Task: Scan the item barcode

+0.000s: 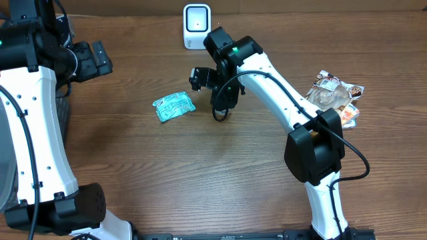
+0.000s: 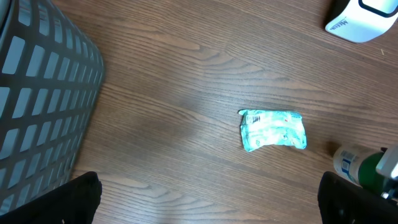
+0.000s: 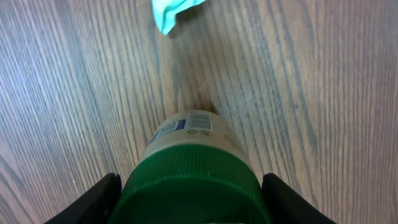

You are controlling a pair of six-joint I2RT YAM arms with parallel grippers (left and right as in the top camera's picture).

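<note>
My right gripper [image 3: 193,199] is shut on the green cap of a pale bottle [image 3: 189,134]. The bottle hangs upright with its base close to the wood, and a printed label shows on its side. From overhead the gripper [image 1: 220,93] covers the bottle, just in front of the white barcode scanner [image 1: 197,27]. The left wrist view catches the bottle [image 2: 351,163] at the right edge and the scanner [image 2: 364,15] at the top right. My left gripper [image 2: 208,199] is open over bare wood, and from overhead it [image 1: 100,60] sits far left.
A teal packet [image 1: 173,107] lies left of the bottle, also seen as the teal packet [image 2: 272,129] in the left wrist view. Crinkled snack packets [image 1: 335,97] sit at the right. A grey mesh basket [image 2: 43,93] stands at the left.
</note>
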